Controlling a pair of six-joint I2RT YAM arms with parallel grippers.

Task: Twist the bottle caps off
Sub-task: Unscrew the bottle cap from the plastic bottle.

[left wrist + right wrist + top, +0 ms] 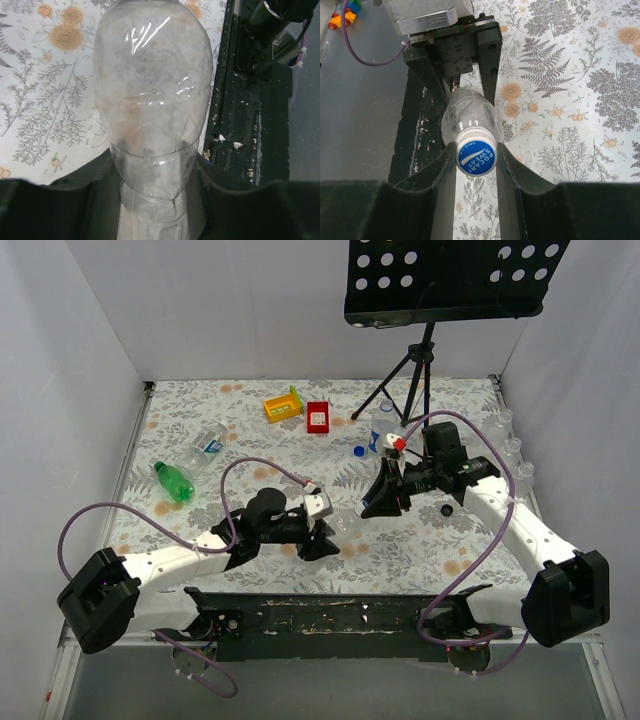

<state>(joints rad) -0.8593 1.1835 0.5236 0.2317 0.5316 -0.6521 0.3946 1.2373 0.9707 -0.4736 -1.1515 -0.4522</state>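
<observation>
From above, the left tool (322, 538) and right tool (383, 502) meet over the middle of the worktop (450, 550), with a clear bottle (348, 523) lying level between them. On the far left lie a green bottle (173, 481) and another clear bottle (205, 447). A yellow box (283, 405) and a red box (318, 417) sit at the far centre, and a loose blue cap (358, 451) lies on the far side of the right tool. The worktop carries a floral cloth. White walls close three sides, and a tripod (405, 390) with a black perforated plate stands at the far right.

The left wrist view shows the left tool clenched on the bottle's body (150, 100), with the dark fingers (60, 200) pressing its lower part from both sides. The cap is out of this view.

In the right wrist view the right tool grasps the blue bottle cap (476, 158), one finger (444, 175) touching each side. The bottle runs away from the camera toward the other tool.

The step in hand looks like the unscrewing itself, as both grips seem set. The next move calls for the right wrist to turn about the bottle's axis while the left holds firm. The thin wall may crumple or slip under that twist.
</observation>
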